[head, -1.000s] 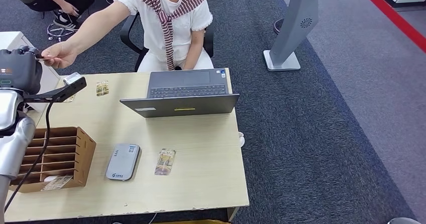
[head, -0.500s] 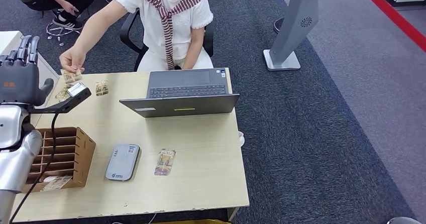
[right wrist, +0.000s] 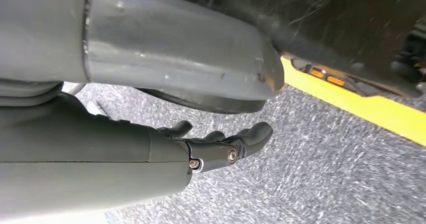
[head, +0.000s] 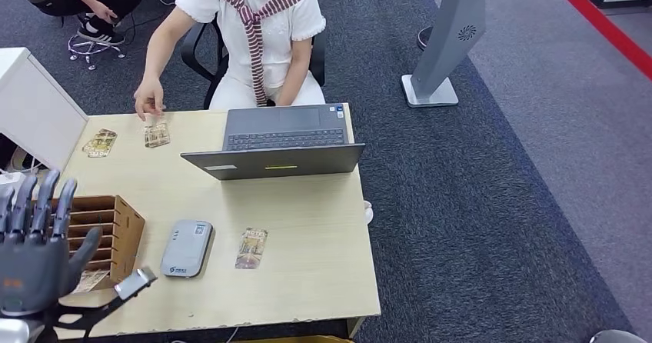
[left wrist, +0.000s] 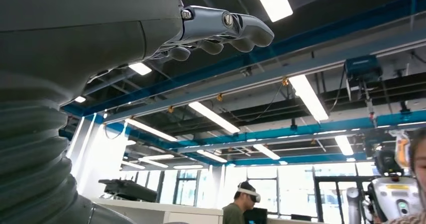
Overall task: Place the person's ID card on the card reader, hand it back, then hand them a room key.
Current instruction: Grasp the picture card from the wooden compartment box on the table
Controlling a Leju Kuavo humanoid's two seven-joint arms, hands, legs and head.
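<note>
On the wooden desk point(head: 307, 235) over grey carpet point(head: 500, 204), the left hand point(head: 34, 258) hovers released, fingers spread.

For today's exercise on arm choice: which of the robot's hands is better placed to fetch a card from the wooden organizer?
Left. The left hand hovers open beside the wooden organizer; the right hand hangs toward the carpet.

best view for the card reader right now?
Head view: the grey card reader lies whole on the table, beside the wooden organizer. The left wrist view points at the ceiling, the right wrist view at the floor.
</note>
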